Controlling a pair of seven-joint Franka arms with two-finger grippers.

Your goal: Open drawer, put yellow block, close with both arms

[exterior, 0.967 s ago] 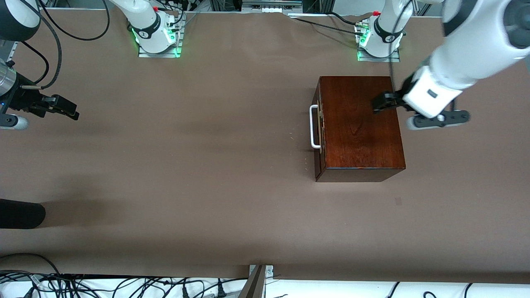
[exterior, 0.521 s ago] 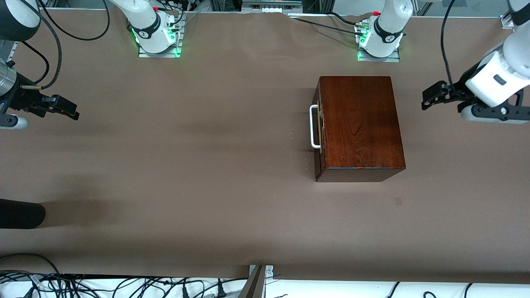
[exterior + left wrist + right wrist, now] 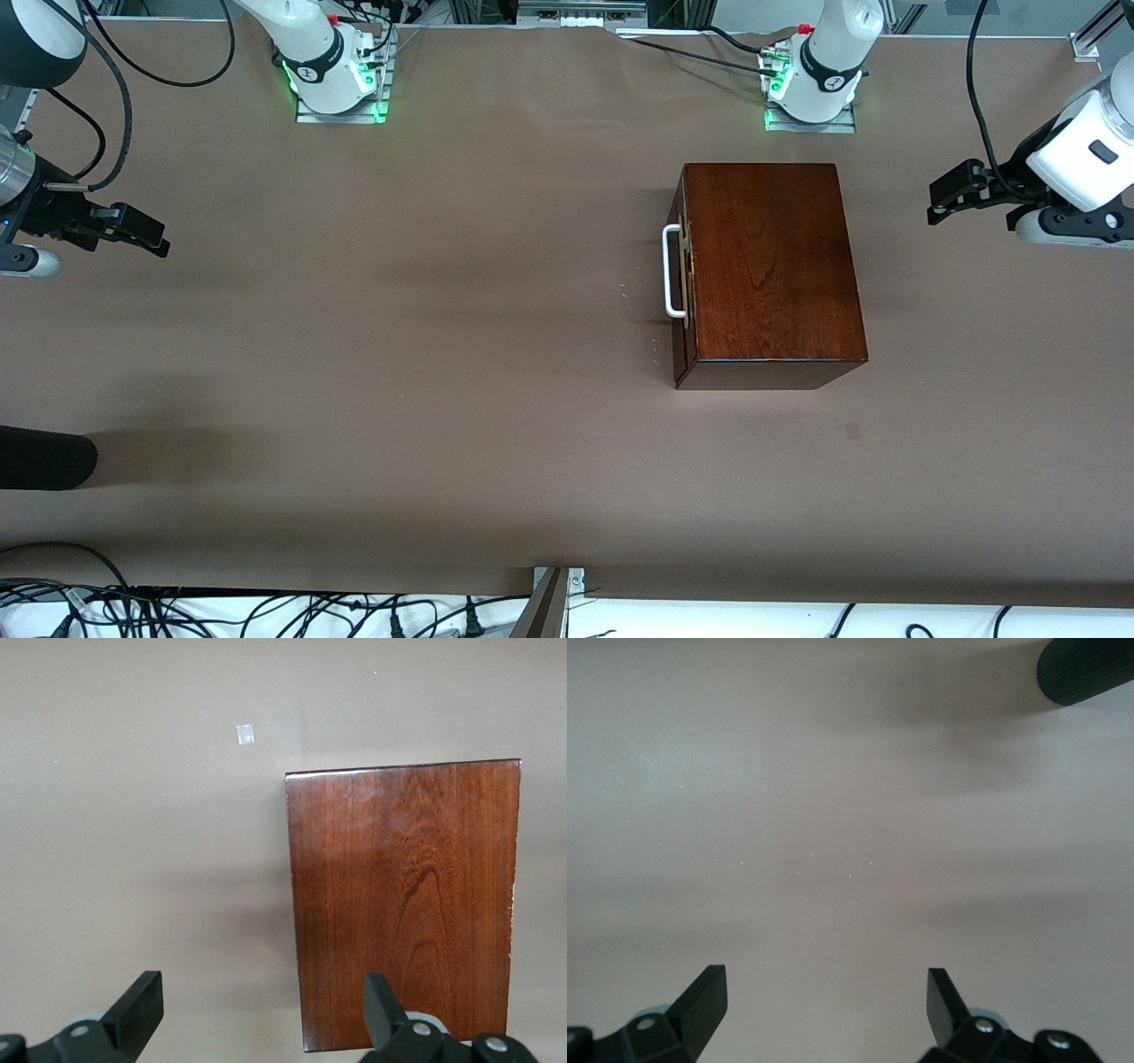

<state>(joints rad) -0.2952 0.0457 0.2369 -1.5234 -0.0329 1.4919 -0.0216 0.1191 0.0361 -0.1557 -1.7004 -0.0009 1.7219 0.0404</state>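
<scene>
Now we log the left gripper [image 3: 941,197] withdrawn from over the box [image 3: 769,270] to the counter [image 3: 443,372] edge, fingers wide, empty; drawer [image 3: 680,275] shut; right gripper [image 3: 146,232] waits, wide, empty.

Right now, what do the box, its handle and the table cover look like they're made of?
The box looks like dark reddish wood with a glossy varnish: grain lines and sheen show on its top. The handle is a smooth white bar, plastic or painted metal; I can't tell which. The table cover looks like matte brown paper or cloth.

A robotics lab: bolted, green-lit arm bases [image 3: 335,84] along the frame's top, tangled cables [image 3: 266,611] along the bottom edge.
</scene>
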